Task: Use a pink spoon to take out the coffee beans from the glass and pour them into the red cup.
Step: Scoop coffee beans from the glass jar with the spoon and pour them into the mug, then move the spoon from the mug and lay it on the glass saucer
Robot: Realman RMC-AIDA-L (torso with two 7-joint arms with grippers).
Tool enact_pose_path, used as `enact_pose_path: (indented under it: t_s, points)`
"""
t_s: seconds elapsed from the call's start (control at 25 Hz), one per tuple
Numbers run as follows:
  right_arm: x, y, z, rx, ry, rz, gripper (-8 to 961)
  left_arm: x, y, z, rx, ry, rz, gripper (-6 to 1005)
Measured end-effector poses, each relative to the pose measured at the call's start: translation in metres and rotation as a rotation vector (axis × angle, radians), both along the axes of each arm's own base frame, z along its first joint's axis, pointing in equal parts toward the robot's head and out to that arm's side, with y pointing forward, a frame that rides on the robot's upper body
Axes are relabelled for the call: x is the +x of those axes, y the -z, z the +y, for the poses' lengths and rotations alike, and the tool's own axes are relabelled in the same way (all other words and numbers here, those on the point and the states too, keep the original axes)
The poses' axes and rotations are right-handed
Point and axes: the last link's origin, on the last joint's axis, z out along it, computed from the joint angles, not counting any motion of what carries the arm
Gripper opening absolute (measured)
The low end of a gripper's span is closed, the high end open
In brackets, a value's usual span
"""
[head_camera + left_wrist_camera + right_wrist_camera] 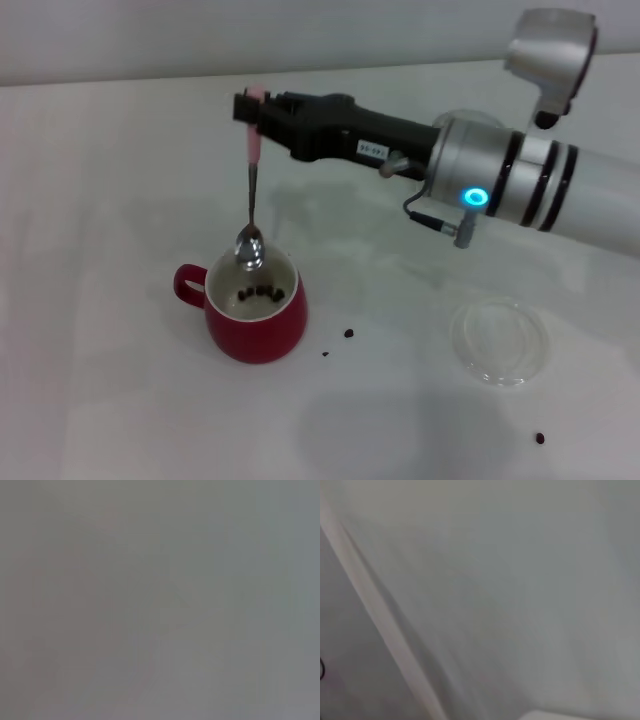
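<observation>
The white tabletop [120,400] fills the head view, and across it from the right reaches the robot's silver and black right arm [520,180], stretched nearly level with its wrist pointing left. At its tip the black right gripper [252,112] is closed on the pale pink handle of the pink spoon [251,200], a small teaspoon that hangs almost straight down, its shiny metal bowl just above the far rim of the red cup [256,312]. This rounded red mug with a white inside stands on the table, loop handle to the left, with a few dark coffee beans [262,294] lying in its bottom. To its right rests a flat clear shallow dish [499,342]. Three stray beans [349,333] lie scattered on the table between and beyond them.
</observation>
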Motion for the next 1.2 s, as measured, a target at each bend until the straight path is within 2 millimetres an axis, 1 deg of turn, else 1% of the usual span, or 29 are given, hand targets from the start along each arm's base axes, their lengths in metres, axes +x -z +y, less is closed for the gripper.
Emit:
enact_pose_path:
  t_s: [0.12, 0.28, 0.4, 0.52, 0.72, 0.8, 0.88, 0.96, 1.08, 1.2]
  points:
    - [0.006, -0.01, -0.001, 0.019, 0.017, 0.047, 254, 0.0, 0.0, 0.0, 0.0, -0.001, 0.0, 788]
    - [0.028, -0.041, -0.002, 0.067, 0.045, 0.156, 258, -0.001, 0.0, -0.001, 0.001, -0.002, 0.0, 788]
    - [0.058, -0.072, -0.008, 0.117, 0.073, 0.256, 261, -0.001, 0.0, -0.001, 0.001, -0.003, 0.0, 788]
    - [0.091, -0.1, -0.02, 0.151, 0.11, 0.313, 264, -0.001, -0.001, 0.0, 0.005, -0.005, -0.002, 788]
    - [0.141, -0.127, -0.042, 0.161, 0.217, 0.259, 270, -0.003, -0.003, -0.001, 0.018, -0.014, -0.006, 788]
    - [0.159, -0.134, -0.051, 0.169, 0.269, 0.213, 272, -0.002, -0.003, 0.0, 0.019, -0.015, -0.006, 788]
    - [0.177, -0.136, -0.058, 0.169, 0.335, 0.168, 274, -0.002, -0.003, 0.002, 0.015, -0.016, -0.006, 788]
    - [0.189, -0.136, -0.062, 0.171, 0.387, 0.141, 276, -0.002, -0.003, 0.003, 0.014, -0.015, -0.005, 788]
    - [0.2, -0.13, -0.067, 0.159, 0.439, 0.095, 280, 0.0, -0.003, 0.006, 0.011, -0.012, -0.005, 788]
    - [0.202, -0.122, -0.068, 0.138, 0.458, 0.081, 283, 0.001, -0.002, 0.009, 0.007, -0.01, -0.005, 788]
